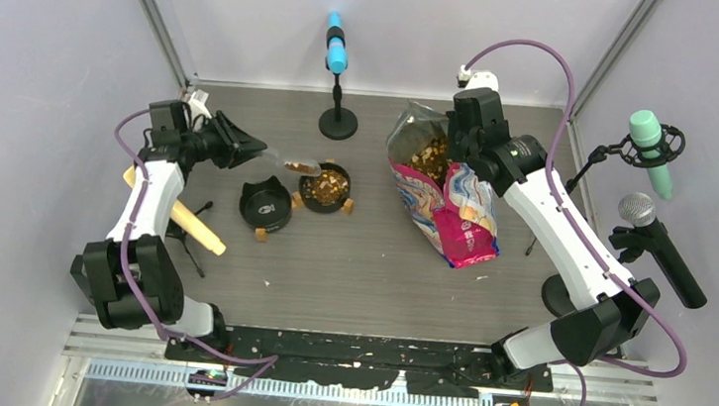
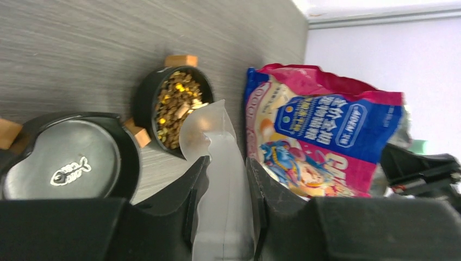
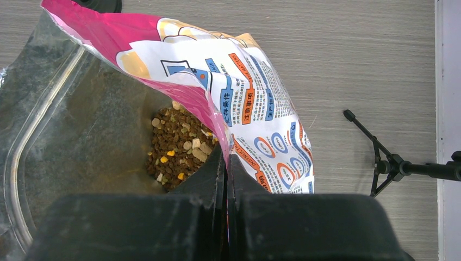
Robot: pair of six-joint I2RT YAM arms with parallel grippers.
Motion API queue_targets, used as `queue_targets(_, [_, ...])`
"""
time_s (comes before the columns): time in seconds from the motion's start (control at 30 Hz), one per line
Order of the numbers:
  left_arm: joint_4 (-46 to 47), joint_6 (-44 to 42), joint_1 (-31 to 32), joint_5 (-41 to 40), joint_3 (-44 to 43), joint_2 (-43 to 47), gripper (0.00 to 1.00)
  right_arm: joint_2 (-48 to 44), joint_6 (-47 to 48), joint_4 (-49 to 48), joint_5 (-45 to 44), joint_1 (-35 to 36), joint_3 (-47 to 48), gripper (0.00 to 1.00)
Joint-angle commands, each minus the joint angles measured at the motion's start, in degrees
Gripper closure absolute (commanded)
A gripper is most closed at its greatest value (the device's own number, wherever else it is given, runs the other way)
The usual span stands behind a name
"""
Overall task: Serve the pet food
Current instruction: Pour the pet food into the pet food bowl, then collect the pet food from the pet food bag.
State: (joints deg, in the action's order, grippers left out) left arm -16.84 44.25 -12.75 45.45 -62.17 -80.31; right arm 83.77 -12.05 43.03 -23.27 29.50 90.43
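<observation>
Pet food kibble [image 1: 325, 187] fills a small black bowl [image 1: 344, 178]; it also shows in the left wrist view [image 2: 175, 103]. More kibble [image 3: 176, 144] lies inside the open printed bag [image 1: 449, 212]. My left gripper [image 2: 224, 163] is shut on the handle of a clear plastic scoop [image 2: 209, 130], whose head hangs over the filled bowl's edge with some kibble in it [image 1: 299, 167]. My right gripper [image 3: 226, 155] is shut on the bag's pink rim [image 3: 209, 109], holding the mouth open. A second black bowl [image 1: 266, 204] with a fish logo stands empty beside the filled one.
A microphone stand with a blue mic [image 1: 336, 111] stands at the back centre. Two more mics [image 1: 654, 152] on stands are at the right edge, one tripod leg [image 3: 380, 157] near the bag. A wooden stick [image 1: 185, 218] lies under the left arm.
</observation>
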Motion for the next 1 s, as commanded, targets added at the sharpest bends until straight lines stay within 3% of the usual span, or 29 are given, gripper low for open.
queue_targets(0.0, [-9.7,-8.5,2.6,-6.7,-5.4,-0.8,1.00,-0.2,0.9,-1.0,-0.3,0.0,0.5,0.95])
queue_targets(0.47, [-19.7,-15.8,12.2,-24.4,-16.4,-3.8,1.00,-1.5,1.0,-1.4,-0.9,-0.1,-0.7,0.95])
queue_targets(0.7, [-26.3,-22.3,20.9,-36.8,-22.9,-3.0,1.00,-1.4,1.1,-1.6,-0.9,-0.1,-0.8,0.95])
queue_targets(0.97, [-30.3,-22.3,22.2,-33.3,-29.6,-1.0,1.00,-1.3,0.7,-1.4,-0.8,-0.1,0.2,0.95])
